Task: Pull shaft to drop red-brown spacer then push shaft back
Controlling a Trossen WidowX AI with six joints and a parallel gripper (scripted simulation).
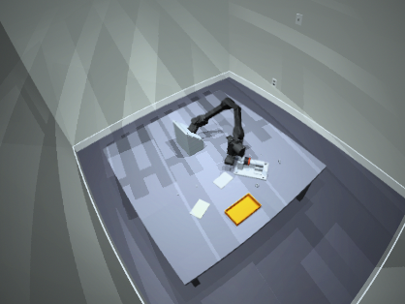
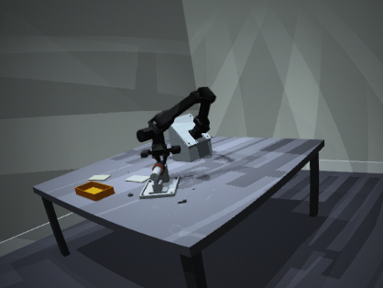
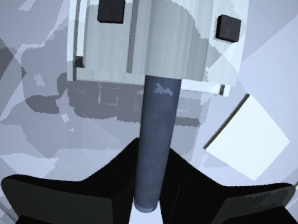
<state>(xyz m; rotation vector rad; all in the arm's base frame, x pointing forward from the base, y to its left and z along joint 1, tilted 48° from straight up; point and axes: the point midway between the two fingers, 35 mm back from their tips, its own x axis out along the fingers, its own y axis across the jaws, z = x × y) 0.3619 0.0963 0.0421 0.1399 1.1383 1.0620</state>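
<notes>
My gripper (image 1: 235, 163) (image 2: 160, 161) (image 3: 147, 143) is shut on the shaft (image 3: 160, 125), a dark blue-grey rod running between the fingers into a pale block (image 3: 165, 45) at the top of the wrist view. The fixture's white base plate (image 1: 264, 177) (image 2: 174, 193) lies on the table. A red-orange ring (image 1: 249, 161) (image 2: 158, 167) shows above the plate, beside a pale cylinder (image 2: 156, 174); it looks like the red-brown spacer. The wrist view does not show it. Other spacers and any gap at the housing are too small or hidden to tell.
An orange tray (image 1: 236, 224) (image 2: 94, 197) and two pale cards (image 1: 223, 180) (image 1: 200, 208) (image 2: 137, 178) (image 2: 99, 177) lie nearby. A grey slanted box (image 1: 189, 141) (image 2: 194, 150) stands near the arm's base. Small dark pieces (image 1: 257, 186) (image 1: 279, 162) (image 2: 130, 194) (image 2: 182, 201) lie around the fixture.
</notes>
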